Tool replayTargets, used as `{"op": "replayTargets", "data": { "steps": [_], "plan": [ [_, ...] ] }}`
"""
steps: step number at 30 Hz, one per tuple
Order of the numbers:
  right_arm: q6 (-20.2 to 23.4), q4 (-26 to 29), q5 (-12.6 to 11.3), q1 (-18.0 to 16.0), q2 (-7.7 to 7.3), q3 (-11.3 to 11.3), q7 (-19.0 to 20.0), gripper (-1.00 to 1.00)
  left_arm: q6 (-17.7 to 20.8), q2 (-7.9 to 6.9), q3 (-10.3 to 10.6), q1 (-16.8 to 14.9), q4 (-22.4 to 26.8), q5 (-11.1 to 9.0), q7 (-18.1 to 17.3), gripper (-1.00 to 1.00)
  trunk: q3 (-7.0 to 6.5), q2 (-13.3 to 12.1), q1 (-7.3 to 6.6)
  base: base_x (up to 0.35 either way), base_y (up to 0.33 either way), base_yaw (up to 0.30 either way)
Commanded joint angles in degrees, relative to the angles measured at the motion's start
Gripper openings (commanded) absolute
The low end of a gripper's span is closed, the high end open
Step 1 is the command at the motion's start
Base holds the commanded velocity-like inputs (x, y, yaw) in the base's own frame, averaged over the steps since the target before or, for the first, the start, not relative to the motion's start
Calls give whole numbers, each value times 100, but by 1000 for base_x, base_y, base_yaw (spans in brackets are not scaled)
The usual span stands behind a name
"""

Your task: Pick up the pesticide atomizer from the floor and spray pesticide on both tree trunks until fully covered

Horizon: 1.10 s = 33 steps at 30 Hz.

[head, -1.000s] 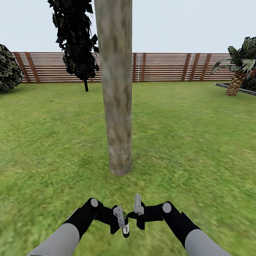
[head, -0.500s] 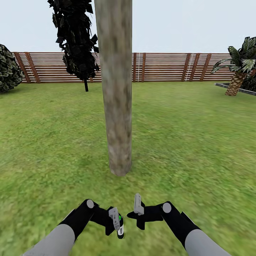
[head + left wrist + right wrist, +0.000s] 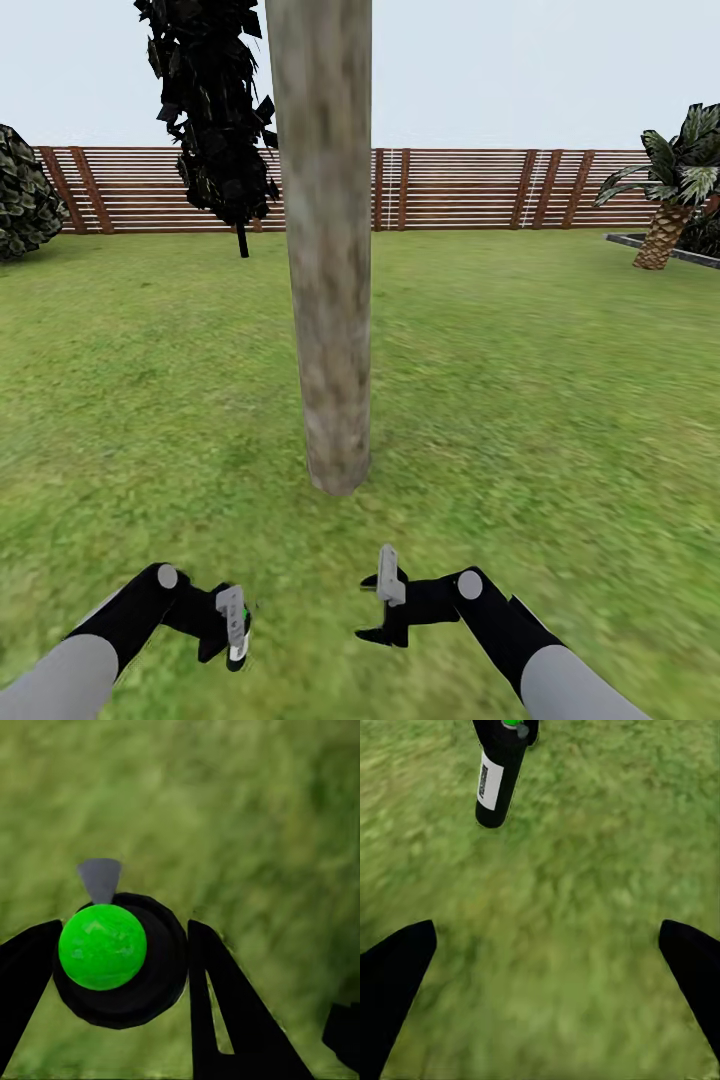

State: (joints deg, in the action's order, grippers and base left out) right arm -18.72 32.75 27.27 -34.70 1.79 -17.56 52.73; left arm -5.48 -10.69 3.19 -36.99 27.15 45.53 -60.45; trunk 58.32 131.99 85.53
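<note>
A mottled grey-brown tree trunk rises straight ahead from the lawn, and its crown is out of view. The pesticide atomizer is a small black bottle with a white label, held low at the left in my left gripper. In the left wrist view its top looks bright green with a grey nozzle, and the left gripper is shut on its black body. The right wrist view catches the atomizer hanging over grass. My right gripper stands open and empty in front of the trunk, its fingertips wide apart.
Green lawn lies all around the trunk. A brown slat fence closes the far side. A black narrow conifer stands back left, a round bush at the far left, and a short palm by a stone edge at the right.
My left arm has swung to the left and slightly down with the atomizer, away from the right gripper. The right arm and the view have stayed still.
</note>
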Motion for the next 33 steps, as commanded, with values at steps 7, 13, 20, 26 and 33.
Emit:
{"op": "replayTargets", "data": {
  "steps": [7,13,20,26,33],
  "plan": [
    [-53,-284,37,3,-134,31,-53,100,-38,-131,-5,19,-62,12,648,-100,5,2,-1,0,0,0],
    [-69,-1868,-18,7,-735,183,-1738,100,25,-84,-915,29,-234,-378,2146,-100,5,2,-1,0,0,0],
    [-235,-2721,-837,108,-631,485,-5115,100,18,407,-2004,33,-1293,-1367,5168,-100,5,2,-1,0,0,0],
    [-1258,-2762,-2310,439,-587,564,-6404,100,53,636,-2107,34,-1559,-2157,6179,-100,5,2,-1,0,0,0],
    [-1754,-2801,-2967,543,-629,569,-6607,100,3,822,-2072,40,-1662,-2206,6233,-100,5,2,-1,1,0,0]
  ]
}}
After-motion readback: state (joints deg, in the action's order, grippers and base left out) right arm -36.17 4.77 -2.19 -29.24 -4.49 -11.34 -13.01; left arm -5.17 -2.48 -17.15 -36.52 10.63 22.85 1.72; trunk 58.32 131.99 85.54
